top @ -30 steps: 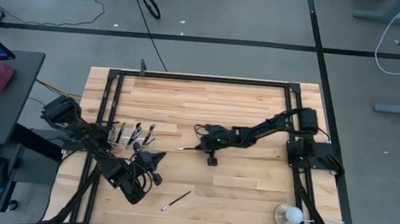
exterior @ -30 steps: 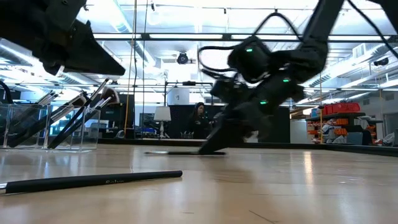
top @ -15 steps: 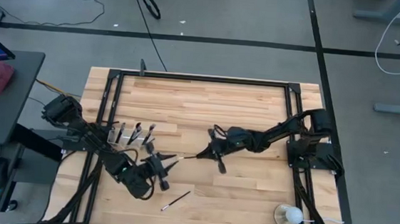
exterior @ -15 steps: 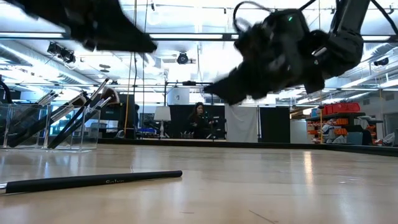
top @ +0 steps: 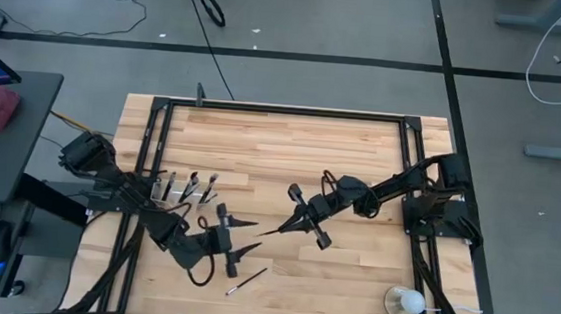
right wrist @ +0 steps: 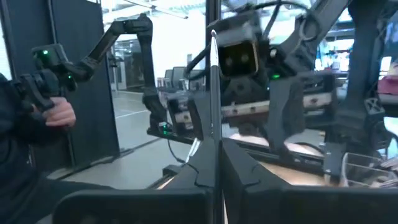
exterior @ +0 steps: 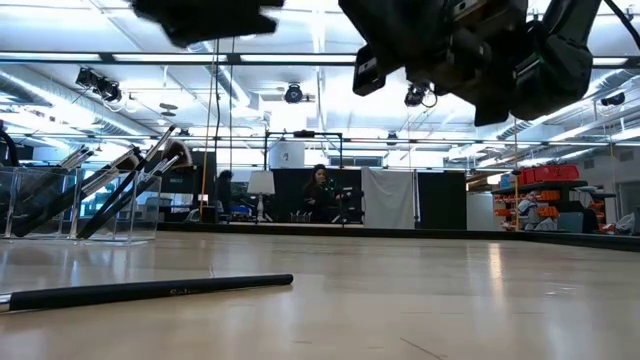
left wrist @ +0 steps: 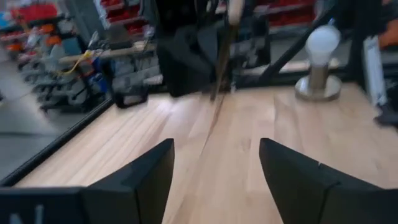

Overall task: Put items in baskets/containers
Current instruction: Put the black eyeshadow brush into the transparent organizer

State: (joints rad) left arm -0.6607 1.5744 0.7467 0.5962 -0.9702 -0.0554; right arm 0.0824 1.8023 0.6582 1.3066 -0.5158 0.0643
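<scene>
Clear holder: the see-through container (top: 165,190) stands on the wooden table (top: 281,147) near its left edge, already bristling with brushes in holder (exterior: 125,190) that lean up and out of it.
Done so far: several brushes are in; I cannot count them exactly from where I stand.
Brush in the air: the right gripper (top: 305,219) is clamped on a slim held brush (top: 277,230), lifted off the wood over the middle of the table, its free end pointing toward the left arm.
Left claw: the left gripper (top: 239,232) hangs just beside that brush's tip, fingers (left wrist: 142,180) spread wide, nothing between them yet. In its own wrist view the brush lines up with the gap.
Step in hand: looks like a hand-over from right to left, not yet made.
Still on the table: one loose brush (top: 247,280) lies flat near the front edge, close under the left gripper.
Left to do: by my reckoning, take the held brush across to the holder, then fetch the loose one.
Not part of it: the white ball on a stand (top: 406,303) sits at the front right corner, well apart.
</scene>
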